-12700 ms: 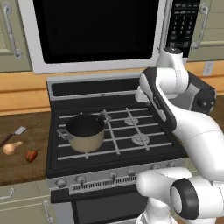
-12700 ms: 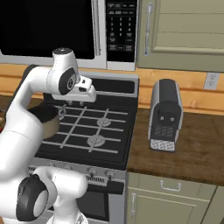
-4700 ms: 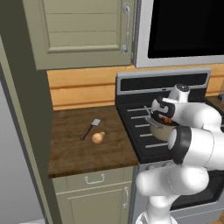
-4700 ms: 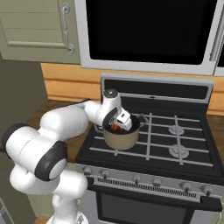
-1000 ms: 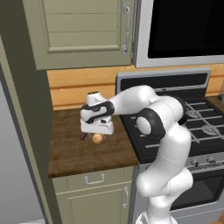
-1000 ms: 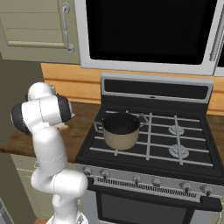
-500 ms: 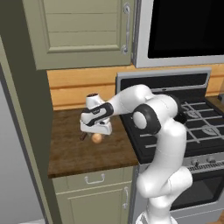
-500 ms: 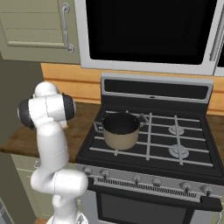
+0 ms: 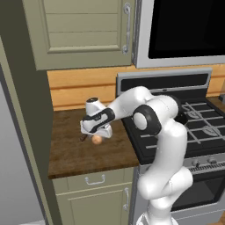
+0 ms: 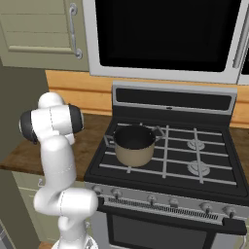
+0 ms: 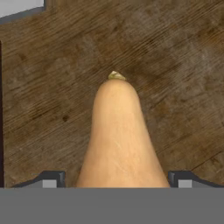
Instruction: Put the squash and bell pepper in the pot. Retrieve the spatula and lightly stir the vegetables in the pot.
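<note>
Even soft light, faint shadows, slightly pixelated

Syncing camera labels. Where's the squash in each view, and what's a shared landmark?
Left base view: the squash lies left of centre on the wooden counter, under the gripper.
Right base view: not in it; the arm blocks that stretch of counter.
Hand view: squash fills bottom centre, stem end up, between the fingertips.
Shared landmark: the wooden counter.
</note>
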